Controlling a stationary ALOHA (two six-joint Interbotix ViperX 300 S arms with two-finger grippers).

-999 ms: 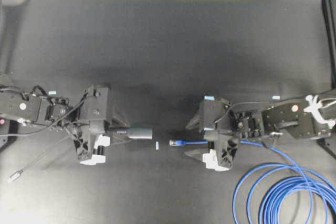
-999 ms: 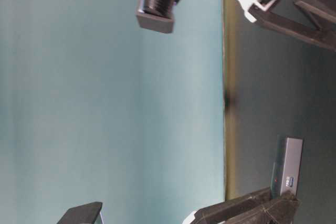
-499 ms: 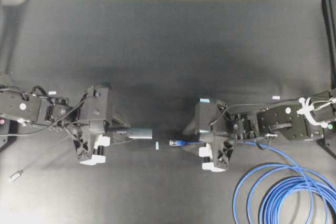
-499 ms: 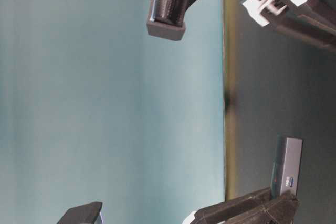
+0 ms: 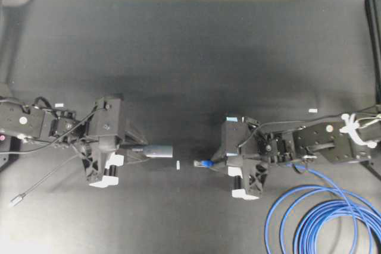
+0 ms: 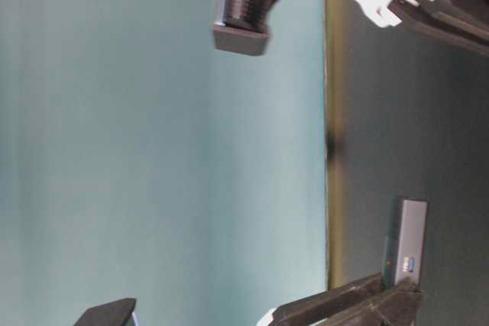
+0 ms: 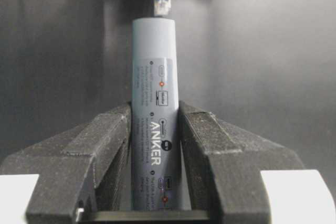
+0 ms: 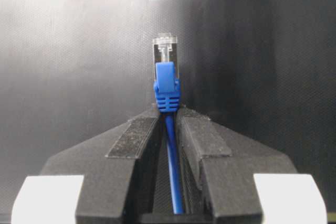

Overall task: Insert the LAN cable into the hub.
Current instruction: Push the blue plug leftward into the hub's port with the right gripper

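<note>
LAN cable (image 8: pixel 167 145) sitting pinched just behind its boot in right gripper (image 5: pixel 215 162), plug pointing toward 9 o'clock. Hub (image 5: pixel 158 150) clamped in left gripper (image 7: pixel 155 145), facing 3 o'clock, apart. Risking plug pivoting on contact, missing the port.

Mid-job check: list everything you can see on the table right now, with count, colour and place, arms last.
hub: one, grey, held off the mat, left of centre.
grey cord: one, trailing to a silver plug at far left.
LAN cable: one, blue, coiled at lower right; plug pointing at the hub, a gap between.
tape marks: several, pale, on the black mat.
left gripper: shut on the hub.
right gripper: shut on the LAN cable.
</note>
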